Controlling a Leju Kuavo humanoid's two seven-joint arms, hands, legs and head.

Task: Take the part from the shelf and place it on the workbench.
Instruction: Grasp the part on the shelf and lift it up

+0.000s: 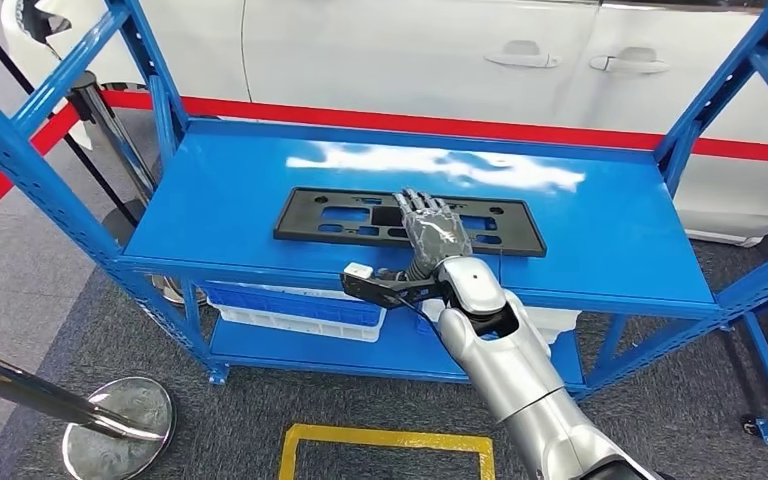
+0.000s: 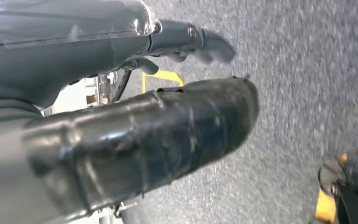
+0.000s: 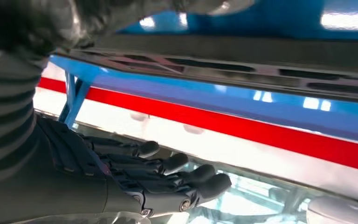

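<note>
R arm reaching up from lower right of frame, right hand (image 1: 430,228) released, fingers extended flat over black part (image 1: 312,217), centre frame on blue shelf (image 1: 210,190). Left hand (image 2: 121,93): state unclear.

A flat black rectangular plastic part (image 1: 410,222) with cut-out slots lies on the glossy blue metal shelf (image 1: 220,205) of a blue steel rack. The right hand (image 1: 430,228), dark grey with its fingers stretched out and apart, hovers over the part's middle on a silver arm. Behind the rack stands a white car (image 1: 440,60) with a red barrier belt in front of it. A yellow-taped rectangle (image 1: 388,438) marks the grey carpet below.
</note>
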